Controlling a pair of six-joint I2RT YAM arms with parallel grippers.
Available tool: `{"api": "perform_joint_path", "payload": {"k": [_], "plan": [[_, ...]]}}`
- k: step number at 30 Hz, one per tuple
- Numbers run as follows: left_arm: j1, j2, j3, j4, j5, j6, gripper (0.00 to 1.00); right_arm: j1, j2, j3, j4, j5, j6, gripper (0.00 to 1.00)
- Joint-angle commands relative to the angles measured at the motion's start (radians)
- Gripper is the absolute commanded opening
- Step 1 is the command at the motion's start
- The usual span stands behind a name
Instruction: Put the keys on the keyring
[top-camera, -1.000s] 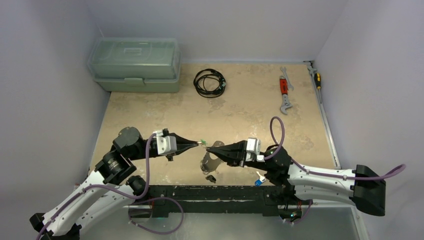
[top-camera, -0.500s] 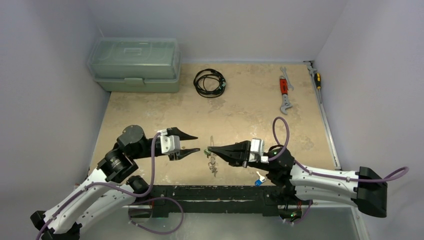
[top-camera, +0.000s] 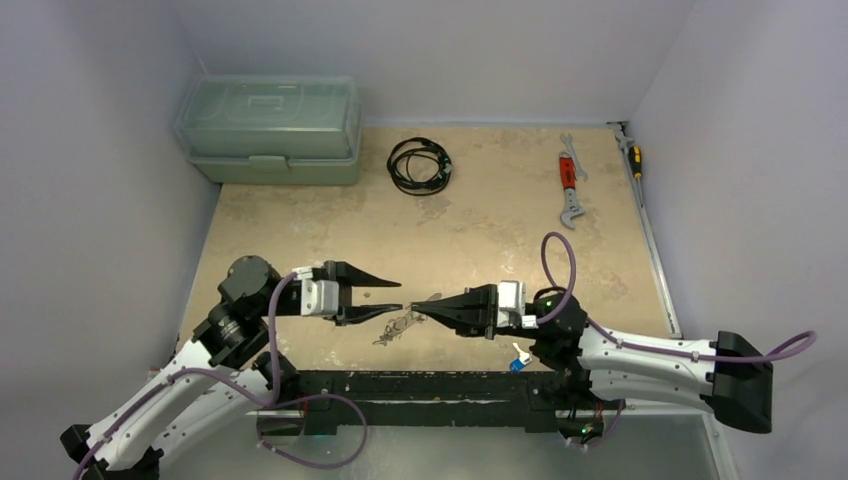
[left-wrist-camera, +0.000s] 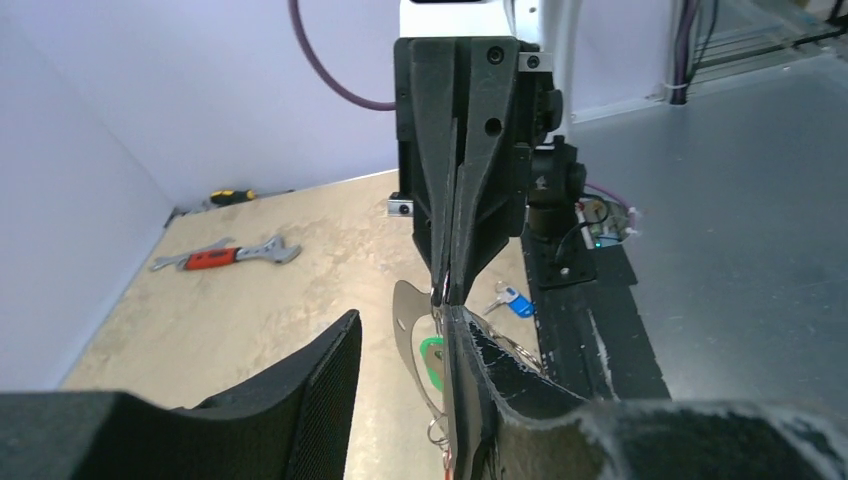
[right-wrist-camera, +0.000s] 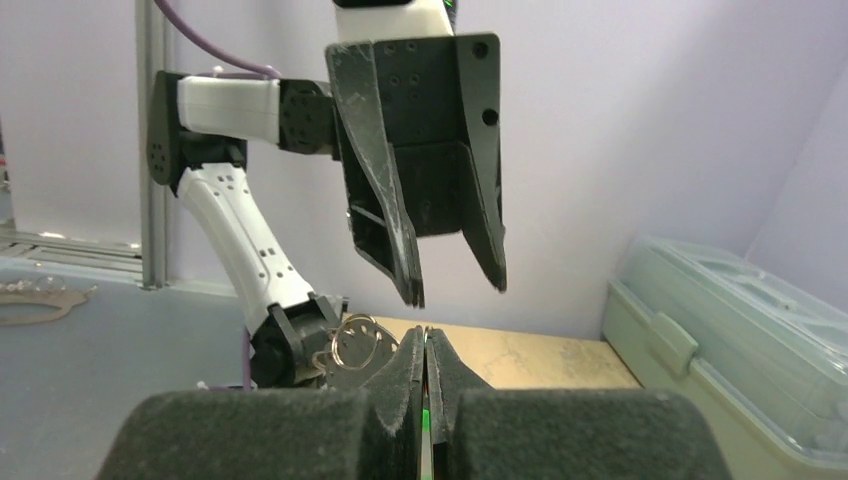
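Note:
My right gripper (top-camera: 418, 303) is shut on the keyring (top-camera: 396, 326), a thin silvery loop that hangs below its tips with several keys on it. In the left wrist view the keyring (left-wrist-camera: 408, 335) carries a green-headed key (left-wrist-camera: 432, 362) under the shut right gripper (left-wrist-camera: 447, 292). In the right wrist view the ring (right-wrist-camera: 356, 343) shows left of the closed right gripper (right-wrist-camera: 425, 338). My left gripper (top-camera: 399, 295) is open and empty, tips facing the right gripper's, one finger against the ring. A blue-tagged key (top-camera: 518, 362) lies loose by the right arm's base.
A green toolbox (top-camera: 268, 128) stands at the back left, and a black coiled cable (top-camera: 419, 165) lies beside it. A red-handled wrench (top-camera: 569, 188) and a screwdriver (top-camera: 632, 158) lie at the back right. The black base rail (top-camera: 420, 385) runs along the near edge.
My left gripper was shut on the green key, then opened and let it go. The keyring with its keys has dropped and now hangs lower under the right gripper.

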Motion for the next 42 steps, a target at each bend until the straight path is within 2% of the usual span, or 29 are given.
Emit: {"api": "perform_joint_path", "payload": {"k": [1,10,17,26,32,35,37,41,42], "plan": [[0.006,0.044,-0.010,0.080,0.104,-0.047,0.34,0.006,0.000,0.074,0.085,-0.078,0.023,0.00],[0.005,0.066,-0.008,0.068,0.131,-0.052,0.33,0.006,0.027,0.106,0.100,-0.102,0.029,0.00],[0.006,0.076,-0.011,0.082,0.166,-0.068,0.38,0.006,0.065,0.117,0.123,-0.099,0.028,0.00],[0.006,0.085,-0.007,0.059,0.161,-0.058,0.24,0.005,0.095,0.126,0.159,-0.100,0.032,0.00],[0.006,0.098,0.002,0.038,0.135,-0.055,0.30,0.006,0.083,0.130,0.157,-0.098,0.029,0.00],[0.006,0.103,0.005,0.038,0.123,-0.062,0.30,0.006,0.078,0.129,0.157,-0.103,0.030,0.00],[0.006,0.106,0.006,0.038,0.118,-0.073,0.25,0.006,0.078,0.128,0.162,-0.106,0.033,0.00],[0.006,0.122,0.015,0.038,0.105,-0.089,0.00,0.005,0.071,0.123,0.171,-0.108,0.040,0.00],[0.006,0.124,0.017,0.038,0.103,-0.090,0.00,0.006,0.068,0.123,0.171,-0.108,0.041,0.00]]}}
